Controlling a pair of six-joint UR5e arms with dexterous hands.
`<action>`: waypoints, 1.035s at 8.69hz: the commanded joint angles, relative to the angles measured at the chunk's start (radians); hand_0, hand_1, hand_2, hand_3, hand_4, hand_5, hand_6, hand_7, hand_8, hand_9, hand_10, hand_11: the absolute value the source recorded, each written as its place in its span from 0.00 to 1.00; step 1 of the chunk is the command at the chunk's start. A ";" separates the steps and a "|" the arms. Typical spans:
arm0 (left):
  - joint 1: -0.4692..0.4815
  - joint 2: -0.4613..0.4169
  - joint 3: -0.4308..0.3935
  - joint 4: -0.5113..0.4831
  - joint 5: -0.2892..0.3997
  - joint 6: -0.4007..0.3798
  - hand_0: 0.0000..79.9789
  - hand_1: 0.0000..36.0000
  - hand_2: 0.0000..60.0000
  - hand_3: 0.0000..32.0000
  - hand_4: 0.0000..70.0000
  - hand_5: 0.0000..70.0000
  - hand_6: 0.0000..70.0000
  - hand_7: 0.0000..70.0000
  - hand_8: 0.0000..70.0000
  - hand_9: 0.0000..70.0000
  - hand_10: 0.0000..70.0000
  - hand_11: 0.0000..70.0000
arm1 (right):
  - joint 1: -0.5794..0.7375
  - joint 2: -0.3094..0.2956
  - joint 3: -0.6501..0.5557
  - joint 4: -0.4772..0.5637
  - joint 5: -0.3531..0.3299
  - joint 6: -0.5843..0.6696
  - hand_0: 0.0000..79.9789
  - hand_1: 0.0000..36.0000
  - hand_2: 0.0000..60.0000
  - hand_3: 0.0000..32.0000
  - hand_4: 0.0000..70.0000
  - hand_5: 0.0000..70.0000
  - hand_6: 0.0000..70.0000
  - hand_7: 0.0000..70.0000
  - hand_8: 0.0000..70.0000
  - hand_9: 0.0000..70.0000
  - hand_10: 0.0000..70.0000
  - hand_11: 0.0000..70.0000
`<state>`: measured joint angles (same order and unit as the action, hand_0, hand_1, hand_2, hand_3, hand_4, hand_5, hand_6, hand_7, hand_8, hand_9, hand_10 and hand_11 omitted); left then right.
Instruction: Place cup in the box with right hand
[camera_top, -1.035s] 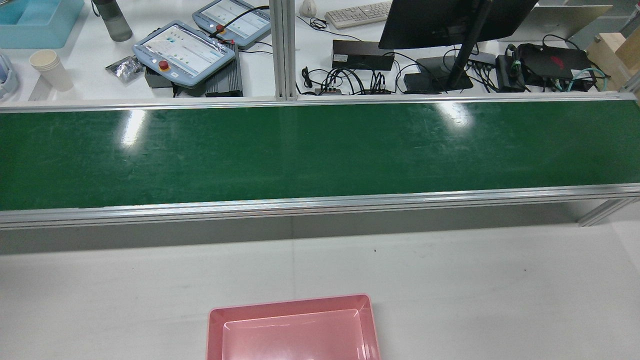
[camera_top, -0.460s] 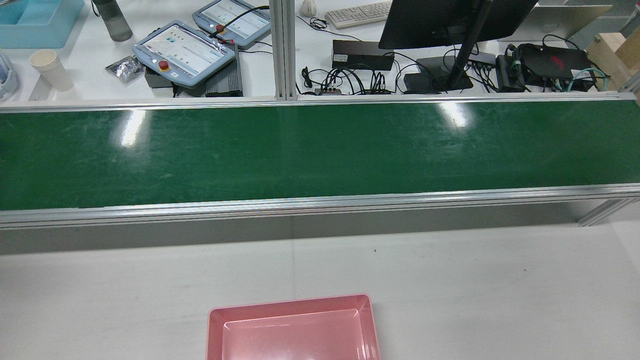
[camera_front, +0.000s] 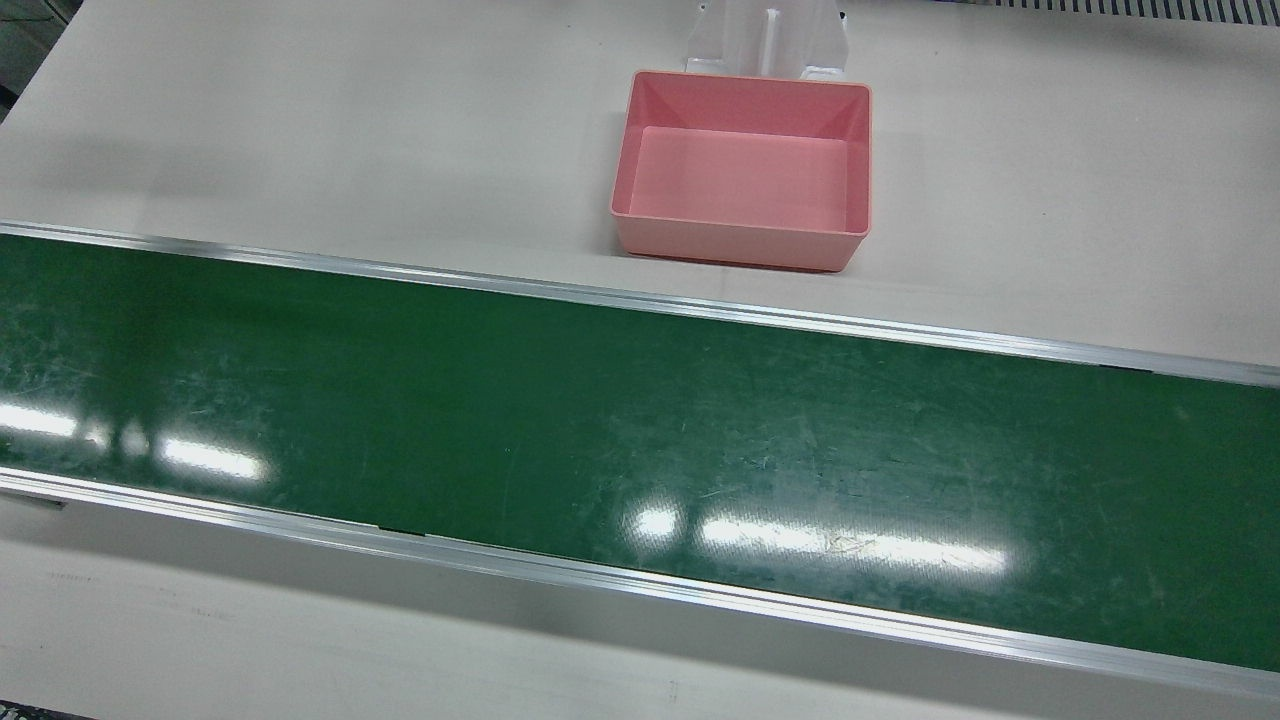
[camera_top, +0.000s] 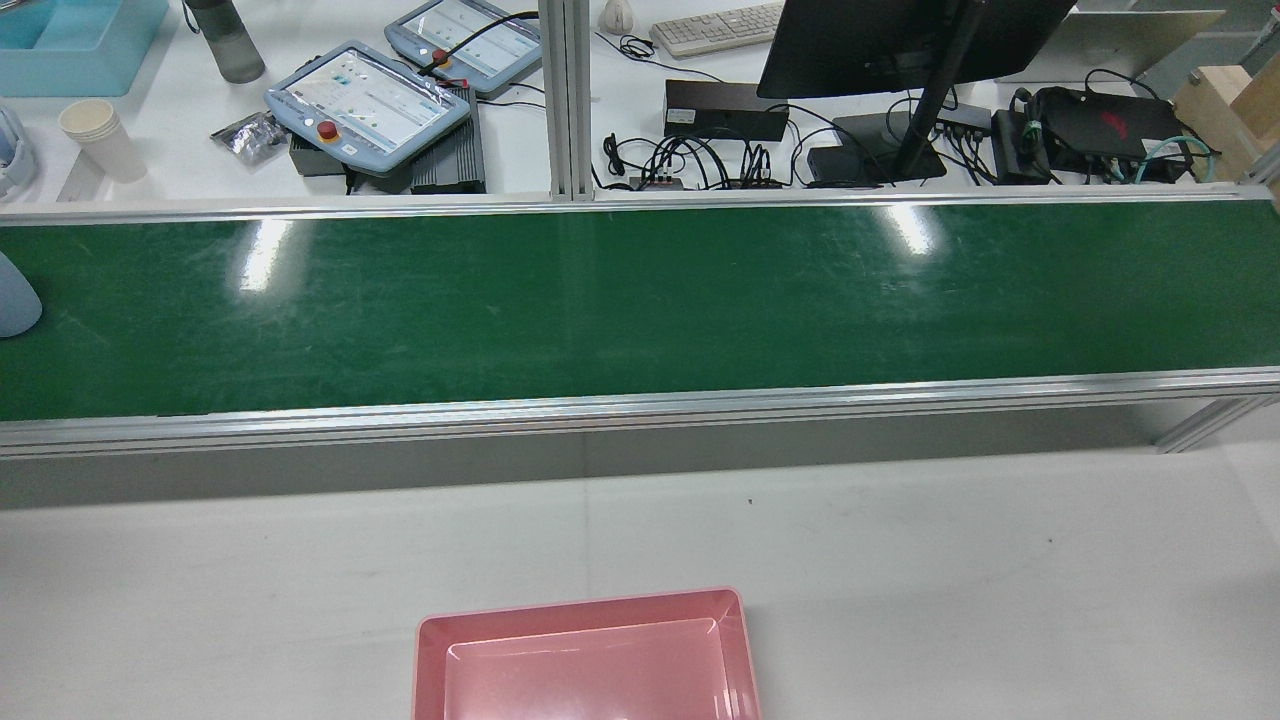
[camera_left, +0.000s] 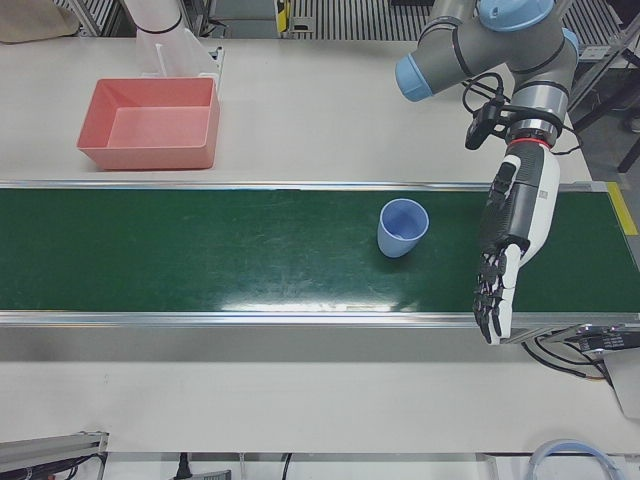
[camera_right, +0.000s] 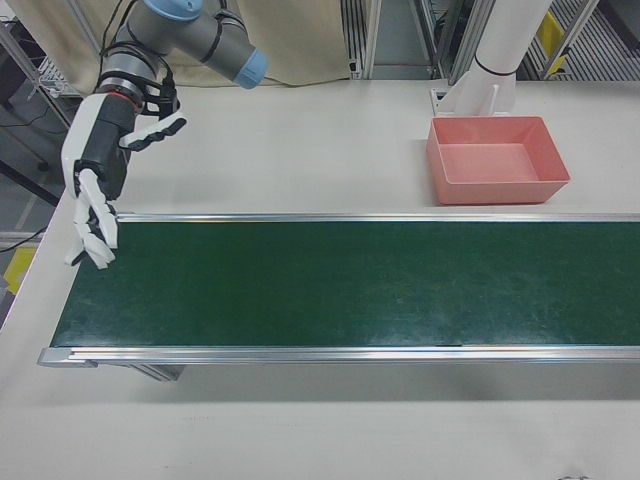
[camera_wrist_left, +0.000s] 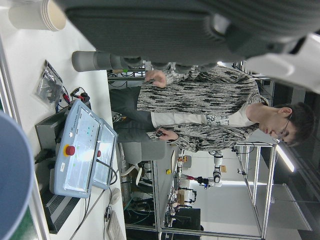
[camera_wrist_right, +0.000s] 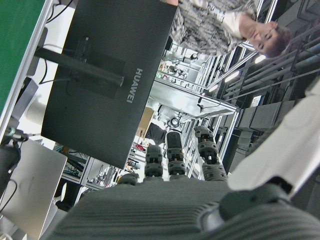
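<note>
A light blue cup (camera_left: 402, 227) stands upright on the green conveyor belt (camera_left: 200, 250). Only its edge shows at the far left of the rear view (camera_top: 15, 295) and in the left hand view (camera_wrist_left: 12, 180). The empty pink box (camera_left: 150, 157) sits on the white table beside the belt; it also shows in the front view (camera_front: 735, 245), the rear view (camera_top: 580, 600) and the right-front view (camera_right: 500, 190). My left hand (camera_left: 505, 255) hangs open over the belt, apart from the cup. My right hand (camera_right: 95, 200) is open and empty at the belt's other end, far from the cup.
Aluminium rails (camera_front: 700, 310) edge the belt on both sides. Beyond it, a desk holds teach pendants (camera_top: 365, 100), a monitor (camera_top: 900, 60), cables and stacked paper cups (camera_top: 100, 135). An arm pedestal (camera_right: 495, 60) stands just behind the box.
The blue cup's edge has come into the rear view at the far left of the belt. Nothing else has moved.
</note>
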<state>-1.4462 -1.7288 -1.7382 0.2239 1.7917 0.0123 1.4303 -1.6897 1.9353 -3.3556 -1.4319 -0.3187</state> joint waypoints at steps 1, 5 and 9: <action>0.000 0.000 0.000 0.002 0.000 0.000 0.00 0.00 0.00 0.00 0.00 0.00 0.00 0.00 0.00 0.00 0.00 0.00 | -0.293 0.135 0.074 -0.135 0.233 -0.003 0.45 0.10 0.00 0.00 0.09 0.02 0.10 0.44 0.11 0.23 0.00 0.00; 0.000 -0.001 -0.001 0.002 0.000 0.000 0.00 0.00 0.00 0.00 0.00 0.00 0.00 0.00 0.00 0.00 0.00 0.00 | -0.580 0.217 0.180 -0.322 0.560 -0.013 0.48 0.13 0.00 0.00 0.10 0.02 0.09 0.41 0.08 0.20 0.00 0.00; 0.001 -0.002 0.000 0.002 0.000 0.000 0.00 0.00 0.00 0.00 0.00 0.00 0.00 0.00 0.00 0.00 0.00 0.00 | -0.643 0.301 0.124 -0.332 0.614 -0.128 0.50 0.15 0.00 0.00 0.16 0.01 0.09 0.40 0.07 0.19 0.00 0.00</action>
<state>-1.4461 -1.7303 -1.7383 0.2247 1.7917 0.0123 0.8164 -1.4464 2.0964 -3.6824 -0.8394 -0.3892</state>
